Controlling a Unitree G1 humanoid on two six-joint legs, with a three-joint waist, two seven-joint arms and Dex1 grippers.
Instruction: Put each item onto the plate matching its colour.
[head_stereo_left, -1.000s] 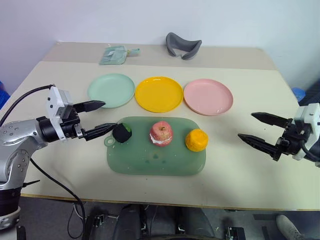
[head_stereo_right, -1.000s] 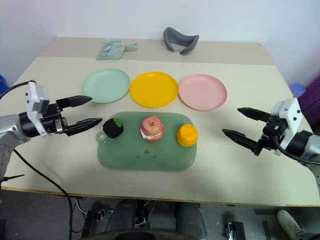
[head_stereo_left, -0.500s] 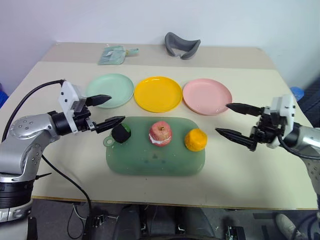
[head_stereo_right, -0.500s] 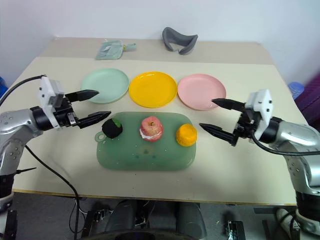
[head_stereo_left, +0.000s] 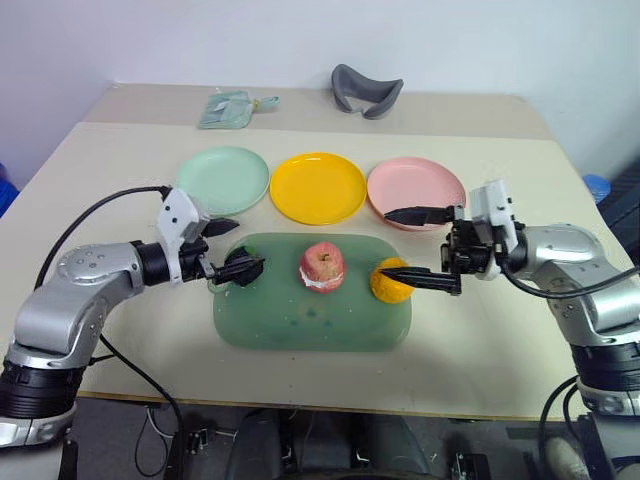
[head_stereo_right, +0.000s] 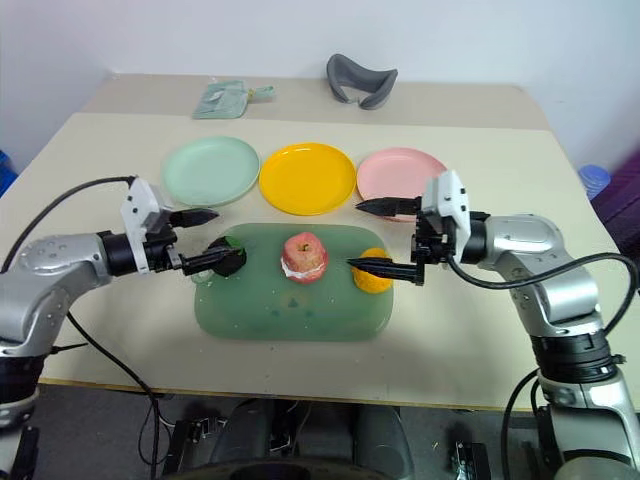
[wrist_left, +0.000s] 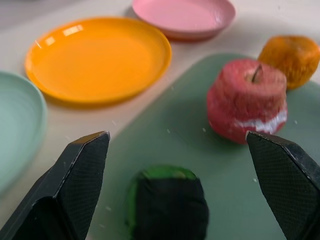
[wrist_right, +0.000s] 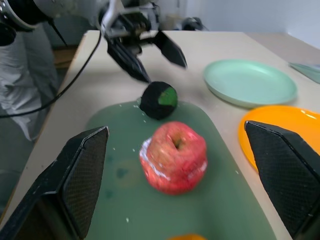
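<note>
Pale, matte and cream-coloured, the table (head_stereo_left: 120, 190) stands against a plain white wall, with a seam running across it near the far edge. On the far strip lie a curved grey padded piece (head_stereo_left: 366, 91) and a flat, crinkled pale-green packet (head_stereo_left: 232, 108).

Three round, shallow, glossy plastic plates sit in a row, close together but not touching: the mint green plate (head_stereo_left: 223, 180) on the left, the yellow plate (head_stereo_left: 318, 187) in the middle, the pink plate (head_stereo_left: 414, 190) on the right. All three hold nothing.

Just in front of them lies a translucent green board (head_stereo_left: 300, 325) with rounded corners and a small tab at its left end. On it, in a line and well apart, rest the dark green-black lump (wrist_left: 169, 206), rough-skinned and rounded, the red-pink apple (head_stereo_left: 322, 266) with a pale band round its middle, and the orange fruit (head_stereo_left: 391, 283), dimpled and slightly squashed.

Left gripper (head_stereo_left: 233, 248) reaches in low from the left, its black ribbed fingers spread wide on either side of the dark lump without touching it. Right gripper (head_stereo_left: 408, 244) comes in level from the right, fingers also spread wide; one finger lies over the pink plate's near rim, the other crosses in front of the orange fruit. Whether that finger touches the fruit, I cannot tell.

Bare tabletop stretches to the left, right and front of the board.
</note>
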